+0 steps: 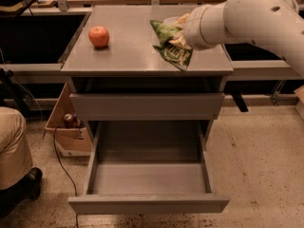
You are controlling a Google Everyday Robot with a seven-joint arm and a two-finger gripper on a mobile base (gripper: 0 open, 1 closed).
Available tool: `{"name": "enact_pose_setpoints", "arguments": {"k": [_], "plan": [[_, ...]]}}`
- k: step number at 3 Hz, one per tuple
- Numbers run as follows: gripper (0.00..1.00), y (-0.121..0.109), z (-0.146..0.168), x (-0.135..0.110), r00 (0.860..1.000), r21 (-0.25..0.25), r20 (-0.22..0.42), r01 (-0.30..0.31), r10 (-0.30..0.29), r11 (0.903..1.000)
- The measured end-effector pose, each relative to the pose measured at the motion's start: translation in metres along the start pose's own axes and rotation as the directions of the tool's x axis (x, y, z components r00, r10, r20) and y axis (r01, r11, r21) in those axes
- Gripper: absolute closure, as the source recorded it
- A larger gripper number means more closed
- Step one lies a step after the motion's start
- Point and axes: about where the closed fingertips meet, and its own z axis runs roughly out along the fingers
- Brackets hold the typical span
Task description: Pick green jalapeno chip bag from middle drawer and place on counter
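My gripper (179,32) is shut on the green jalapeno chip bag (172,49) and holds it over the right part of the counter (128,53). The bag hangs tilted, and its lower corner is at or just above the surface near the counter's front right edge. My white arm reaches in from the upper right. The middle drawer (147,204) is pulled fully open below, and nothing lies in its grey tray.
A red apple (99,36) sits on the counter's left side. A white bowl (169,19) is mostly hidden behind my gripper. The upper drawer front (147,106) is closed. A cardboard box (66,127) and a person's leg (12,151) are at the left.
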Motion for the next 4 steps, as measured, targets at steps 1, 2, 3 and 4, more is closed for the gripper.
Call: {"name": "enact_pose_setpoints", "arguments": {"k": [1,2,3,4], "plan": [[1.0,-0.036,0.018,-0.007,0.999,0.046,0.029,0.019,-0.021,0.9987],[1.0,-0.056,0.064,-0.024,0.995,0.057,0.103,0.004,-0.01,0.9984],[1.0,-0.054,0.105,-0.033,0.988,0.029,0.149,-0.033,0.028,0.9991],[1.0,-0.043,0.142,-0.033,0.983,-0.009,0.17,-0.073,0.073,0.9973]]}}
